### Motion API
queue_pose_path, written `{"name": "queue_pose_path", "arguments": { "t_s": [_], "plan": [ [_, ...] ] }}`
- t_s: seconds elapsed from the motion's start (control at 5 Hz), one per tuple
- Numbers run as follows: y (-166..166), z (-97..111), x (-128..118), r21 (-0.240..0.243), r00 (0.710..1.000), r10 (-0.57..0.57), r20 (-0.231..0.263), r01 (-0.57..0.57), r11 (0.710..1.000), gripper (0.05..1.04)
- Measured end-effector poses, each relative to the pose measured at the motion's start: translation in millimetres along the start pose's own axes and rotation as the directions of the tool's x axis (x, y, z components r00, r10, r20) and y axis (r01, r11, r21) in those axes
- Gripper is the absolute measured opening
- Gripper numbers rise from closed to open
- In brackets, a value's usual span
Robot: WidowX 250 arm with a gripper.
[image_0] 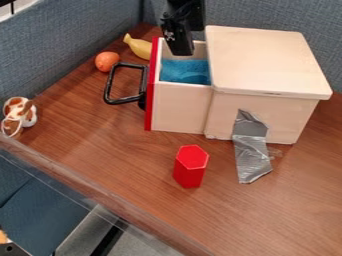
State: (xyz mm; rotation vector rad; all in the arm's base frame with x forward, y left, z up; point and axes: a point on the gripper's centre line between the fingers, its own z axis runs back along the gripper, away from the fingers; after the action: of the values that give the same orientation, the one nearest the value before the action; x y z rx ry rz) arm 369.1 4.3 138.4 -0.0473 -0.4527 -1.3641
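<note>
A brown table [287, 200] is supporting a wooden box [260, 60]. Its drawer [179, 107] is sticking out leftward, front facing left, sliding axis running left-right; partly hidden, its longer dimension is unclear. The black gripper [182, 52] is hanging at the drawer's far side, whether open or closed I cannot tell. A red hexagonal block [190, 169] is standing upright nearer the camera.

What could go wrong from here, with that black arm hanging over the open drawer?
The gripper hangs close to the drawer and the wooden box, so a small sideways slip might knock either. The red block stands on end and could topple if brushed. The round orange object near the drawer's black handle might roll if nudged.
</note>
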Motion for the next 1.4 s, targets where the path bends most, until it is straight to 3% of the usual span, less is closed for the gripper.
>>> {"name": "queue_pose_path", "arguments": {
  "t_s": [0.2,0.6,1.0,1.4],
  "plan": [
    [-3.5,-11.4,-5.1,-0.034,1.000,0.019,-0.005,-0.019,0.999,1.001],
    [-1.5,-22.3,-7.7,-0.014,0.997,0.063,-0.041,-0.063,0.998,1.001],
    [-6.4,-41.2,-5.5,0.029,0.999,0.032,-0.027,-0.031,0.999,1.001],
    [-8.5,-54.4,-8.9,0.094,0.997,0.082,-0.010,-0.081,0.992,0.998]
  ]
}}
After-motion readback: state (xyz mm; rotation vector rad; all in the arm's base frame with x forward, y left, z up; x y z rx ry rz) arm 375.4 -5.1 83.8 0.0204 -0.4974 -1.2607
